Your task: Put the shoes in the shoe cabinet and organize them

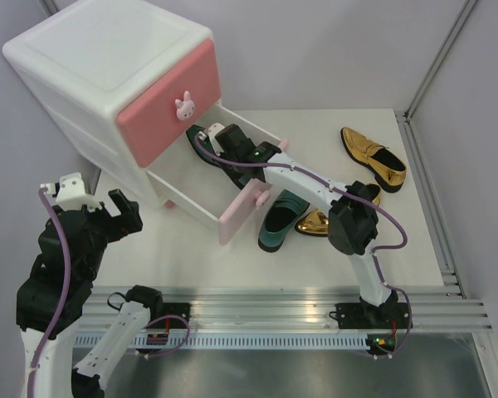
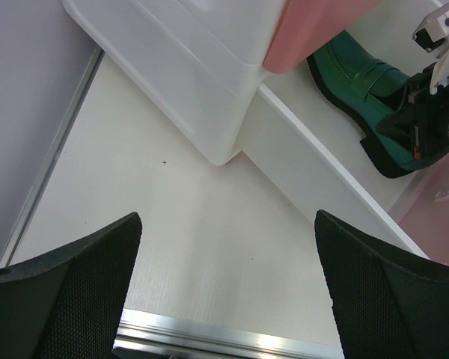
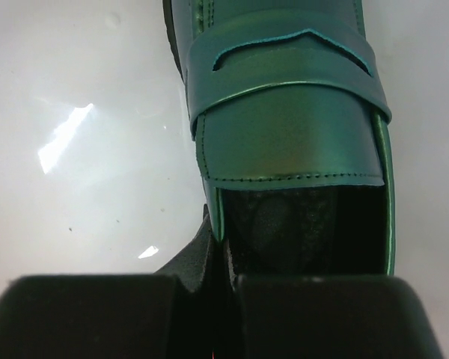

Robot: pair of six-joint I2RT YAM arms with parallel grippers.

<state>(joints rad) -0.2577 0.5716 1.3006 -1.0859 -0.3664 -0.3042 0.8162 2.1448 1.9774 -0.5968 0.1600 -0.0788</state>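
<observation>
One green loafer lies in the lower drawer with the right tool clamped on its rim. Left tool wide open, empty. Outstanding on the worktop — second green loafer, far gold loafer, near gold loafer.

Glossy green loafer – smooth white plastic cabinet – mirror-shiny metallic gold loafer

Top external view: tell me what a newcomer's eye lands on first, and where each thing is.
The white shoe cabinet, with a pink bunny-knob front, stands at far left with its lower drawer pulled open. The right gripper reaches into that drawer, shut on a green loafer. A second green loafer lies on the table just outside the drawer, a gold loafer beside it and another gold loafer farther back right.
</observation>
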